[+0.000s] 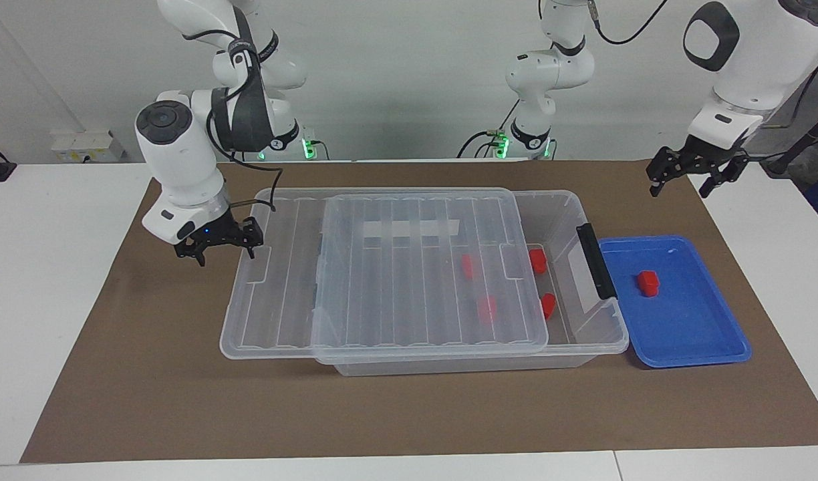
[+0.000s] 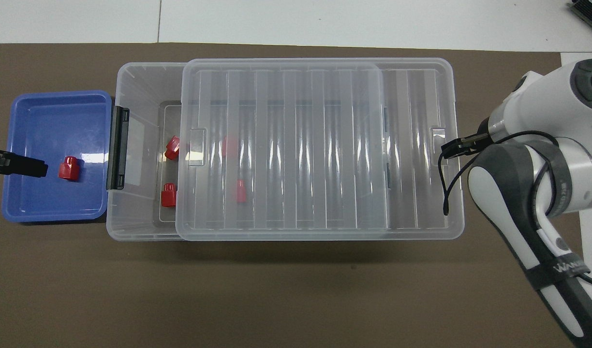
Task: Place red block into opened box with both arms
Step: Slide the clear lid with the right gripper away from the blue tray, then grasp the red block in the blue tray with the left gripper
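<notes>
I see the ribbed clear lid [image 1: 409,267] slid partly off the clear plastic box [image 1: 569,220]; small red block [image 1: 647,282] waits lower right in the blue tray [image 1: 716,334]; right claw [image 1: 218,244] and left claw [image 1: 695,175] both spread, empty.

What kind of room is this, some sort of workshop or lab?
Most likely a robotics lab set up for practice trials. Two white robot arms stand at a plain white table with a brown mat, working over a clear box and a blue tray with one small red block.
</notes>
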